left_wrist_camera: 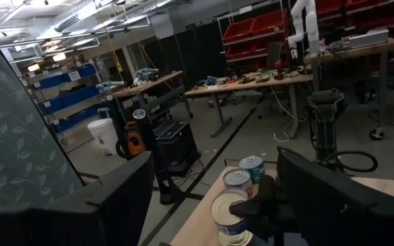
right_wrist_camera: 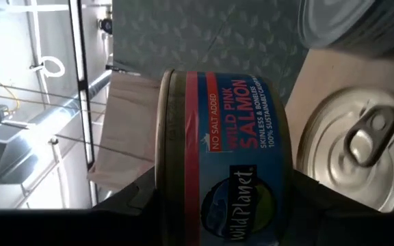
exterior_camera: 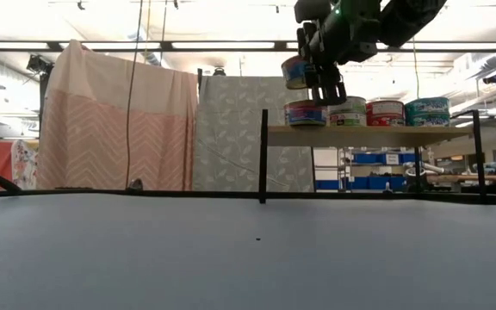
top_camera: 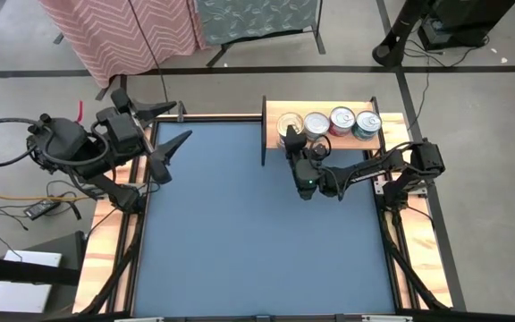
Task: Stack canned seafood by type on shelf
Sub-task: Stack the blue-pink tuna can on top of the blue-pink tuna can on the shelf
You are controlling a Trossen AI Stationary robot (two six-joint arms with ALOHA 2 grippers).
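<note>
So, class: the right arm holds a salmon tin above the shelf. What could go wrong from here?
1. The right tool grips the salmon tin tilted above the tin below it; released like this, it may land crooked and slide off.
2. That stack sits at the end of the shelf, so a nudge could push it over the edge.

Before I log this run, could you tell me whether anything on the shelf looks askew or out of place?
Nothing stands out. Four short round tins sit upright in a row on the light-wood shelf. A fifth, the blue-and-red salmon tin, is held tilted in the right tool above the leftmost tin, not yet set down.
</note>
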